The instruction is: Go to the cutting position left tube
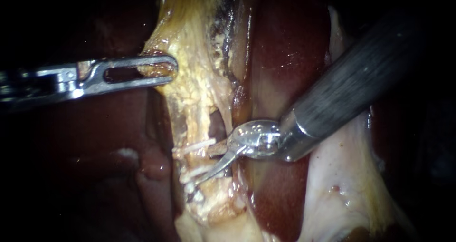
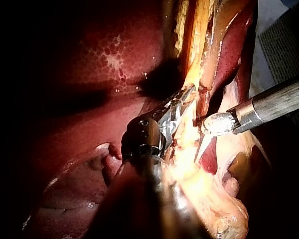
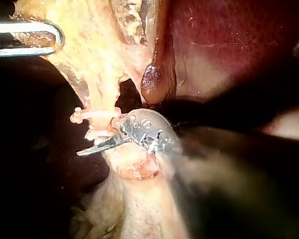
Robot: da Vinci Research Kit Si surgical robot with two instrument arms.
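Low on the yellow tissue (image 1: 190, 85), left of a dark window: left tube (image 1: 199, 160), pale, crossed by white clips (image 1: 194, 147). Right instrument (image 1: 208, 165), curved jaws apart, tips at the stretch between the clips; approach judged nearly complete, the next move calling for both jaws astride the tube, clear of either clip. Left instrument (image 1: 168, 70), jaws clamped on the yellow tissue higher up; liver (image 1: 285, 42) behind.

A pale grey surface (image 2: 275, 14) (with a darker ribbed patch (image 2: 289, 55) on it) shows past the liver (image 2: 89, 74); in the endoscope view, liver spans twelve to six o'clock.
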